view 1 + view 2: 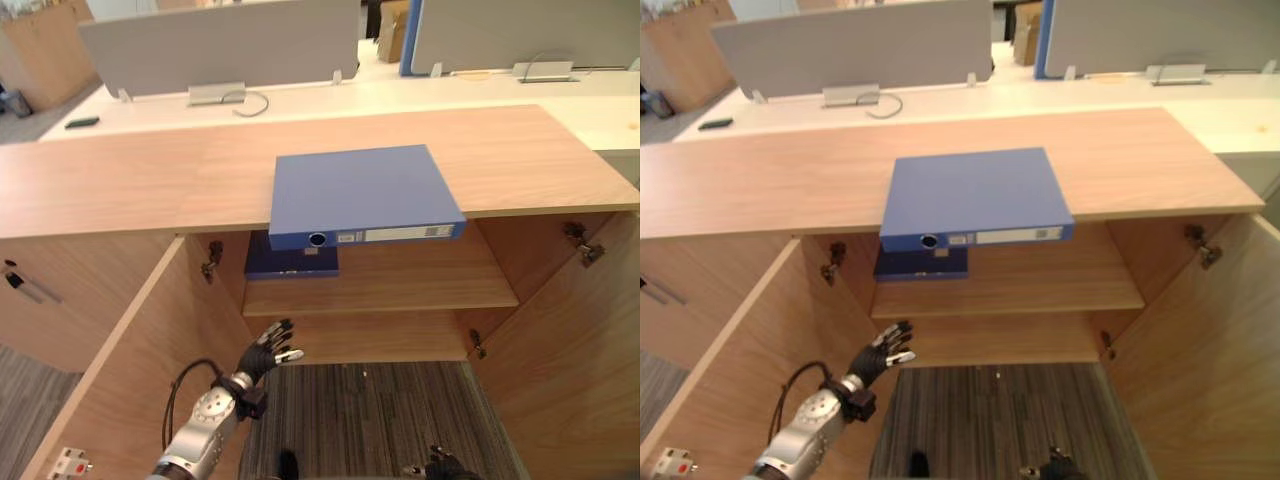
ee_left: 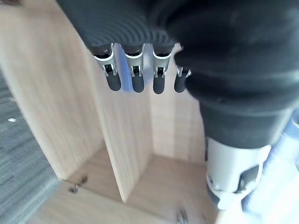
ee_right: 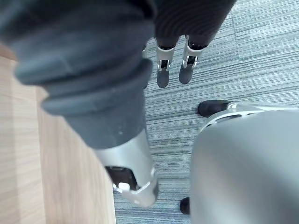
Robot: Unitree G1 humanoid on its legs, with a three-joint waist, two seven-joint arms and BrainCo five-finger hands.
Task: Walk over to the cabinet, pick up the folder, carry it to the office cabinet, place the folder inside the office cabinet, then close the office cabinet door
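The left hand (image 1: 268,350) hangs empty with its fingers spread, just beside the open cabinet door (image 1: 120,370). Above and beyond it, the blue folder (image 1: 360,195) lies flat on the worktop (image 1: 130,180), its spine overhanging the front edge. The right hand (image 3: 162,65) hangs relaxed, empty, over the carpet (image 3: 261,56).

the wooden cabinet top (image 1: 130,175) carries a blue folder (image 1: 355,190) lying flat.

**Partly seen**

The right hand (image 1: 440,467) is cut off by the left eye view's lower edge. A dark blue thing (image 1: 291,263) on the shelf (image 1: 420,282) is partly hidden by the folder (image 1: 360,190). A small dark object (image 1: 82,122) on the desk (image 1: 420,92) cannot be identified.
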